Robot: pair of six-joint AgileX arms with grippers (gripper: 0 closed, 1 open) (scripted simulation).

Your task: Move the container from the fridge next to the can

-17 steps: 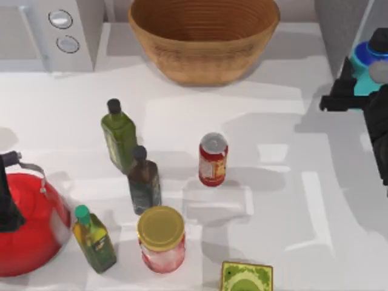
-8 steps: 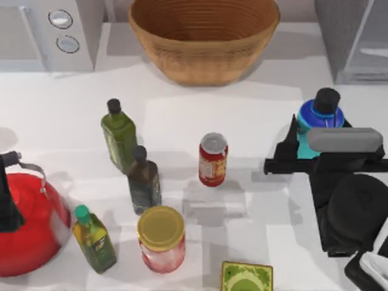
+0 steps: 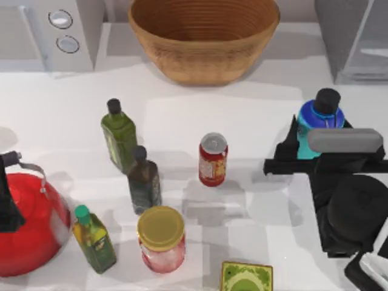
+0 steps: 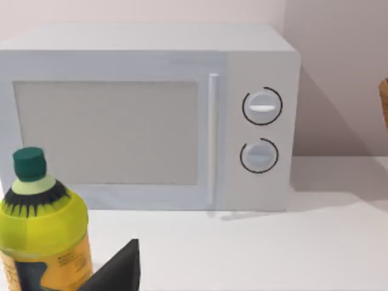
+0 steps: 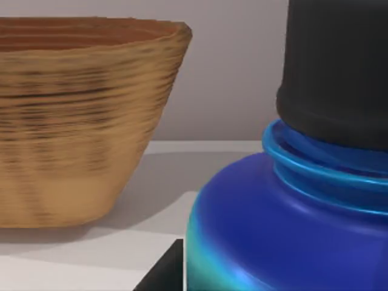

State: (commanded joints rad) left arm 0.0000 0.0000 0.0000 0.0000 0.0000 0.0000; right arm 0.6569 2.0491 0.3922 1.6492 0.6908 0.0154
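The container [image 3: 319,116], a cyan bottle with a blue collar and black cap, is over the right side of the table in the top view, in front of the fridge [image 3: 354,37] and outside it. My right gripper [image 3: 310,149] is shut on its body. Close up in the right wrist view are the container [image 5: 285,230] and one dark finger [image 5: 165,273]. The red can [image 3: 213,159] stands upright near the table's middle, well to the left of the container. My left arm is parked; the left wrist view has one dark finger [image 4: 116,270] at its edge.
A wicker basket [image 3: 204,36] sits at the back centre and a white microwave [image 3: 51,33] at the back left. Left of the can stand two dark oil bottles [image 3: 120,134], a pink jar with a yellow lid [image 3: 161,237], a yellow-green bottle [image 3: 94,237] and a red kettle [image 3: 27,224].
My right gripper carried the container out of the fridge, forward and leftward onto the open table. Over the last half second nothing has visibly moved.
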